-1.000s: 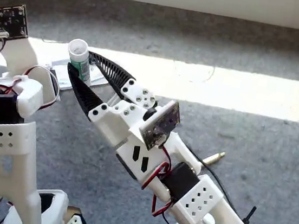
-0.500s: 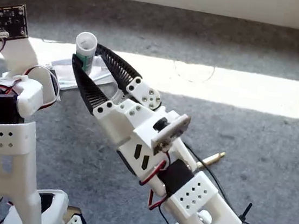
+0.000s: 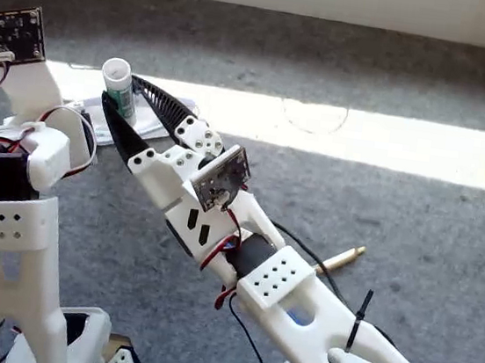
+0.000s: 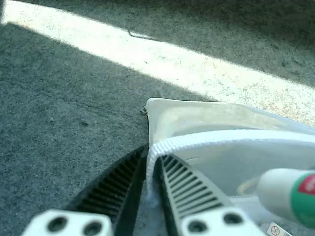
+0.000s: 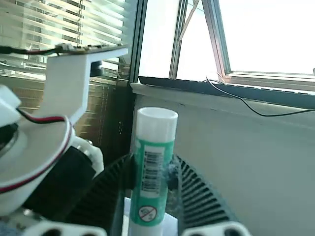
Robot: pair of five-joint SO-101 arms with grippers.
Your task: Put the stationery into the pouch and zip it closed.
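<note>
A green-and-white glue stick (image 3: 118,88) stands upright in my right gripper (image 3: 122,93), which is shut on its middle and holds it above the pouch. The right wrist view shows the glue stick (image 5: 152,167) clamped between the black fingers (image 5: 123,184), white cap up. The pale, translucent pouch (image 3: 97,126) lies on the grey carpet beside the left arm. My left gripper (image 4: 151,160) is shut on the pouch's white rim (image 4: 206,140), with the glue stick's lower end (image 4: 290,196) hanging just over the pouch.
A gold, pen-like stick (image 3: 345,257) lies on the carpet to the right of the right arm. The left arm's white tower (image 3: 9,206) stands at the near left. A sunlit band (image 3: 363,139) crosses the carpet.
The right arm drifted slightly right, then swung left with the glue stick, and its wrist rolled. The left arm stayed still.
</note>
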